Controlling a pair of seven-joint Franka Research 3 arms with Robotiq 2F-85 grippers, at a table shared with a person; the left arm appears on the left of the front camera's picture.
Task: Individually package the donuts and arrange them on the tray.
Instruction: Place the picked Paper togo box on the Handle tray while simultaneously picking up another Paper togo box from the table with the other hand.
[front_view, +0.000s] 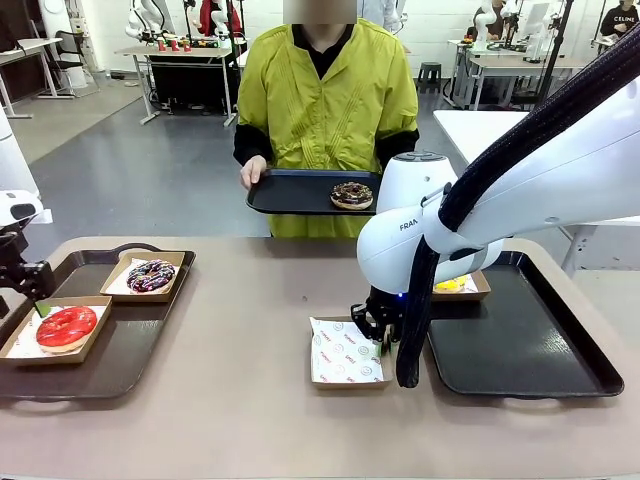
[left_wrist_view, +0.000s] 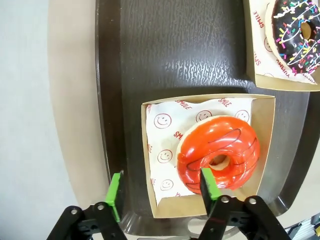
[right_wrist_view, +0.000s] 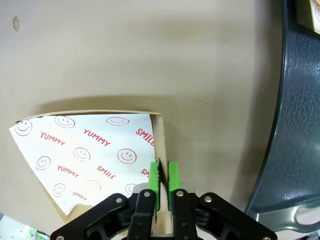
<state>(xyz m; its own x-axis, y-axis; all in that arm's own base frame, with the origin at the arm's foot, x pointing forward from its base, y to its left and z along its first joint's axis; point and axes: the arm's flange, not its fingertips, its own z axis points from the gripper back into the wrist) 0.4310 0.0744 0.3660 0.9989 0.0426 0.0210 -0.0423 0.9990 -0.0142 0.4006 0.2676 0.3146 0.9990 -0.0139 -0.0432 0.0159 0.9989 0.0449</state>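
L gripper (left_wrist_view: 161, 192), jaws spread, hangs over the glossy red ring donut (left_wrist_view: 218, 154), which sits just ahead of its fingers in a square brown cardboard box w/ smiley-print paper (left_wrist_view: 165, 150) on the dark tray at the L side (left_wrist_view: 175, 55); nothing held. Beyond it, same tray, the dark choc sprinkled donut (left_wrist_view: 295, 35) is also boxed. R gripper (right_wrist_view: 164, 180) has pads pressed together on the side wall of an empty paper-lined cardboard box (right_wrist_view: 87, 150) lying on bare tabletop, the dark R-side tray (front_view: 520, 340) just beside it. Behind the R arm, a yellow-topped donut (front_view: 452, 285) in its box on that tray, partly hidden. Person at far side holds a black tray (front_view: 290, 195) carrying the choc drizzled donut (front_view: 352, 195), unboxed. Judgement: three boxed and on trays, roughly three-quarters done; left is boxing the last donut and getting that box onto a tray.
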